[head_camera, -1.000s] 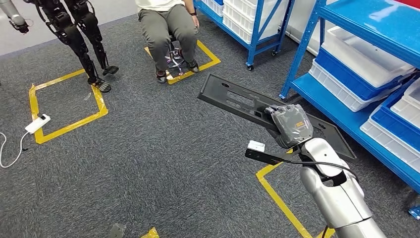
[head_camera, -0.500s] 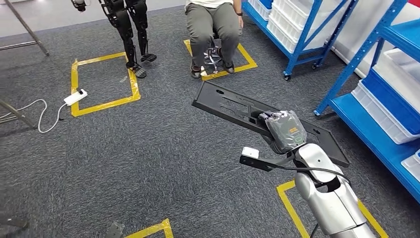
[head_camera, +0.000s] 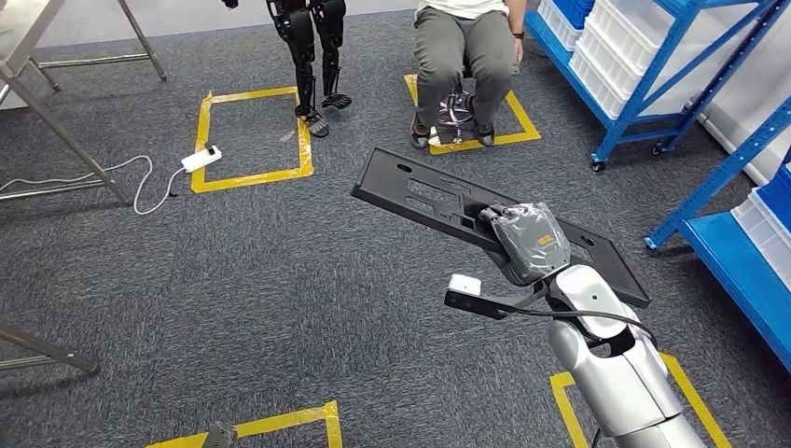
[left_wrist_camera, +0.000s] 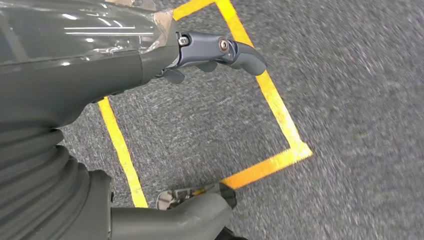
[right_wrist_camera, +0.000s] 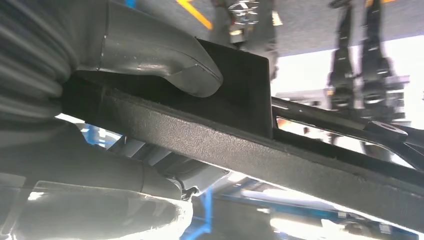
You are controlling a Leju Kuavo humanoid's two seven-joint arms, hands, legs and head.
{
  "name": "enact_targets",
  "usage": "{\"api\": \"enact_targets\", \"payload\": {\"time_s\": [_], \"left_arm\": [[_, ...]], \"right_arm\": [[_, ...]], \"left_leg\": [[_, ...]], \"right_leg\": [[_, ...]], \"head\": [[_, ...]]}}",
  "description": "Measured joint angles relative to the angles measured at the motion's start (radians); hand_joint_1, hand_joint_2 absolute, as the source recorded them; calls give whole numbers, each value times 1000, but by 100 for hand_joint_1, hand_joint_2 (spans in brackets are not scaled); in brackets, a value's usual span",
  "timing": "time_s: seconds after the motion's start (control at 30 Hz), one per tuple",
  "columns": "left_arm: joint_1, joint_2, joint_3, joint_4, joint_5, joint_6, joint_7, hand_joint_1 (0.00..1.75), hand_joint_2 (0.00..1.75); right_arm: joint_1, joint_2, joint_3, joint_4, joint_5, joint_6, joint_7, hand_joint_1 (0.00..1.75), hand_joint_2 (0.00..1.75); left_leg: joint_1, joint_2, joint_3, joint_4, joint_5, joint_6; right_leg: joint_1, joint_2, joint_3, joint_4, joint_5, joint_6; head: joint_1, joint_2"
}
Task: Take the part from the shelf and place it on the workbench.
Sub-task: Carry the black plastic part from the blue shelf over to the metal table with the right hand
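Note:
The part (head_camera: 424, 194) is a long flat black plastic panel with slots and holes. My right hand (head_camera: 530, 241) grips it near its middle and carries it level above the grey carpet. In the right wrist view the thumb (right_wrist_camera: 155, 55) presses on one face of the black panel (right_wrist_camera: 260, 150) and the fingers close under it. My left hand (left_wrist_camera: 150, 100) hangs above the floor with its fingers (left_wrist_camera: 225, 50) apart and nothing in it. A steel table leg and corner (head_camera: 37, 56), possibly the workbench, stands at the far left.
Blue shelving (head_camera: 653, 65) with white bins runs along the right. A seated person (head_camera: 464, 56) and another standing robot's black legs (head_camera: 308, 47) are ahead. Yellow tape squares (head_camera: 252, 135) mark the carpet, and a white power strip (head_camera: 201, 159) with its cable lies on it.
The whole view has swung left: shelves slid off to the right, and the metal table frame came in at the left. My right hand still holds the panel the same way.

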Motion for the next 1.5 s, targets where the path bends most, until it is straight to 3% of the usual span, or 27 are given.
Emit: {"api": "enact_targets", "payload": {"time_s": [0.03, 0.1, 0.2, 0.23, 0.3, 0.37, 0.43, 0.47, 0.53, 0.6, 0.63, 0.7, 0.77, 0.83, 0.9, 0.93, 0.97, 1.03, 1.1, 1.13, 1.2, 1.27, 1.33, 1.4, 1.43, 1.47, 1.5], "left_arm": [[-2, -2, 0, 0, -2, -1, 0, 0, 175], [-7, -5, 1, 0, -7, -6, -1, 0, 175], [-10, -3, 1, 0, -18, -7, -2, 0, 175], [-10, -2, 1, 0, -21, -6, -2, 0, 175], [-15, 2, 2, 0, -29, -7, -3, 0, 175], [-22, 4, 2, 0, -36, -9, -2, 0, 175], [-23, 4, 2, 0, -39, -12, -1, 0, 175], [-22, 4, 2, 0, -41, -14, 0, 0, 175], [-22, 3, 2, 0, -45, -18, 3, 0, 175], [-21, 2, 2, 0, -45, -18, 6, 0, 175], [-19, 2, 2, 0, -45, -18, 8, 0, 175], [-14, 3, 2, 0, -45, -17, 9, 0, 175], [-11, 4, 2, 0, -46, -17, 9, 0, 175], [-12, 4, 2, 0, -46, -18, 9, 0, 175], [-13, 3, 2, 0, -46, -17, 9, 0, 175], [-13, 3, 2, 0, -46, -17, 9, 0, 175], [-12, 3, 2, 0, -46, -16, 10, 0, 175], [-13, 4, 3, 0, -46, -13, 12, 0, 175], [-14, 5, 4, 0, -50, -13, 11, 0, 175], [-15, 6, 5, 0, -52, -14, 10, 0, 175], [-16, 7, 8, 0, -54, -14, 9, 0, 175], [-16, 6, 10, 0, -56, -16, 9, 0, 175], [-21, 5, 12, 0, -58, -16, 11, 0, 175], [-23, 5, 13, 0, -61, -16, 12, 0, 175], [-23, 4, 14, 0, -63, -16, 12, 0, 175], [-21, 3, 14, 0, -67, -17, 13, 0, 175], [-20, 1, 14, 0, -71, -17, 15, 0, 175]], "right_arm": [[-2, 0, 0, -1, 0, 0, -2, 166, 175], [-10, 0, -1, -2, 2, 2, -4, 166, 175], [-17, 0, 3, -2, 5, 7, -5, 166, 175], [-17, 0, 4, -2, 5, 9, -5, 166, 175], [-16, -2, 6, -2, 5, 11, -4, 166, 175], [-13, -9, 6, -2, 4, 11, -3, 166, 175], [-8, -14, 6, -1, 5, 11, 1, 166, 175], [-5, -15, 6, -1, 6, 11, 2, 166, 175], [-2, -15, 6, -2, 6, 11, 5, 166, 175], [-2, -16, 6, -4, 7, 11, 6, 166, 175], [-2, -16, 6, -5, 8, 11, 7, 166, 175], [-2, -13, 6, -7, 9, 11, 7, 166, 175], [-4, -10, 6, -10, 9, 11, 8, 166, 175], [-4, -8, 6, -11, 10, 11, 8, 166, 175], [-2, -8, 6, -12, 10, 11, 8, 166, 175], [-1, -7, 6, -12, 10, 11, 8, 166, 175], [0, -7, 7, -12, 10, 11, 8, 166, 175], [0, -6, 7, -12, 10, 11, 8, 166, 175], [-1, -5, 7, -12, 10, 12, 7, 166, 175], [-2, -5, 7, -12, 11, 12, 7, 166, 175], [-5, -1, 7, -12, 11, 15, 6, 166, 175], [-11, 3, 7, -12, 11, 20, 6, 166, 175], [-18, 5, 7, -12, 10, 27, 6, 166, 175], [-21, 5, 9, -12, 10, 33, 6, 166, 175], [-21, 5, 9, -11, 10, 34, 6, 166, 175], [-21, 5, 10, -11, 10, 35, 6, 166, 175], [-21, 5, 11, -11, 9, 35, 6, 166, 175]], "left_leg": [[2, 24, 37, -65, 24, -7], [-1, 47, 78, -140, 45, -4], [-19, 17, 81, -150, 42, 27], [-24, 6, 83, -153, 43, 38], [-26, -18, 86, -157, 47, 58], [-30, -44, 85, -157, 47, 68], [-35, -75, 86, -157, 47, 70], [-37, -90, 86, -156, 47, 70], [-39, -118, 88, -155, 47, 69], [-42, -141, 86, -153, 47, 66], [-43, -150, 84, -153, 47, 63], [-41, -164, 79, -154, 49, 54], [-43, -123, 65, -125, 27, 45], [-42, -55, 16, -18, -35, 34], [-34, -29, -45, 106, -86, 24], [-31, -26, -57, 131, -88, 20], [-29, -22, -49, 114, -71, 17], [-27, 8, 23, -15, -12, 17], [-32, 42, 86, -129, 25, 26], [-36, 48, 97, -151, 29, 32], [-40, 26, 96, -156, 32, 46], [-38, 4, 100, -167, 41, 61], [-35, -18, 104, -175, 48, 72], [-35, -45, 103, -175, 50, 75], [-35, -60, 103, -175, 50, 75], [-34, -75, 103, -174, 51, 74], [-32, -89, 103, -172, 51, 73]], "right_leg": [[2, -9, 1, 4, -6, 9], [9, -25, 4, 13, -18, 27], [8, -48, 11, 13, -29, 48], [3, -38, 7, 25, -38, 52], [-4, 14, -35, 114, -83, 46], [-1, 56, -110, 256, -134, 34], [6, 68, -156, 319, -141, 34], [9, 72, -152, 295, -122, 37], [13, 101, -102, 162, -56, 42], [15, 128, -57, 59, -10, 35], [17, 132, -50, 42, -3, 28], [16, 112, -45, 38, 1, 15], [12, 91, -37, 29, 6, -1], [14, 68, -32, 24, 7, -13], [18, 43, -31, 24, 5, -19], [18, 31, -31, 24, 4, -19], [18, 19, -31, 24, 3, -20], [20, -1, -29, 25, 0, -17], [27, -19, -26, 26, -5, -9], [31, -27, -25, 26, -7, -5], [34, -45, -22, 26, -11, 4], [30, -18, -31, 51, -29, 11], [22, 38, -76, 151, -76, 8], [16, 62, -139, 283, -125, 5], [14, 65, -156, 316, -131, 10], [11, 67, -156, 311, -122, 18], [6, 70, -136, 267, -99, 29]], "head": [[-2, 0], [2, 0], [13, 0], [13, 0], [14, 0], [15, 0], [16, 0], [16, 0], [16, 0], [15, 0], [15, 0], [14, 0], [13, 0], [10, 0], [9, 0], [9, 0], [8, 0], [8, 0], [10, 0], [11, 0], [15, 0], [16, 0], [19, 0], [21, 0], [21, 0], [21, 0], [20, 0]]}}
